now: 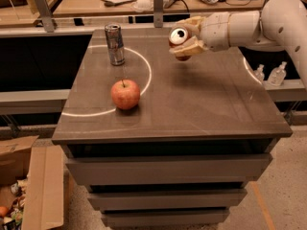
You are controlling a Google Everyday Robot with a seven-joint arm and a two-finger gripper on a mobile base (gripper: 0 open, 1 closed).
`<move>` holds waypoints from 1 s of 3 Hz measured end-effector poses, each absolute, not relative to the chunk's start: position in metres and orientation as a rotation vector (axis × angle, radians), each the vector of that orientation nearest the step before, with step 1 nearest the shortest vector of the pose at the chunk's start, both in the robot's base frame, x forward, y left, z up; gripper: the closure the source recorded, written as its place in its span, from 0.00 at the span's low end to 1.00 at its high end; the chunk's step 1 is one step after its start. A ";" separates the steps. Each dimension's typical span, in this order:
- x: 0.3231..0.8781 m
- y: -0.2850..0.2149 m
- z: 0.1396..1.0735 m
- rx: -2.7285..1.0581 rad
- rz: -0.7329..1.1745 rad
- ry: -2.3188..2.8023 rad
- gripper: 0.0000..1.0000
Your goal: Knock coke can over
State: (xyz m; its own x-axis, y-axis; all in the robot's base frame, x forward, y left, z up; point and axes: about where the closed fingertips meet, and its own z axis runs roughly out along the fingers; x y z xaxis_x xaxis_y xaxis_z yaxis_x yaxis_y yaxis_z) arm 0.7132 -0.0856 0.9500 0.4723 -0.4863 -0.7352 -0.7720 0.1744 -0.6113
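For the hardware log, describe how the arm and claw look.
The arm is glossy white, built of thick rounded segments with a cylindrical forearm. The claw, above the table's far side, has two stubby beige fingers. No cables show.

Single camera view, raised and in front of the bench (206, 99), looking down and across it toward the desks (96, 1) behind, near enough to fill the frame with bench top and drawers (168, 169), gripper (184, 37) upper right over the far side, jaws clasping the coke can (179, 34)
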 end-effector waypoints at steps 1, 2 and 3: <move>0.701 -0.061 0.936 -1.636 0.317 1.121 1.00; 0.681 -0.037 0.914 -1.842 0.359 1.050 1.00; 0.668 -0.024 0.899 -1.988 0.363 0.982 1.00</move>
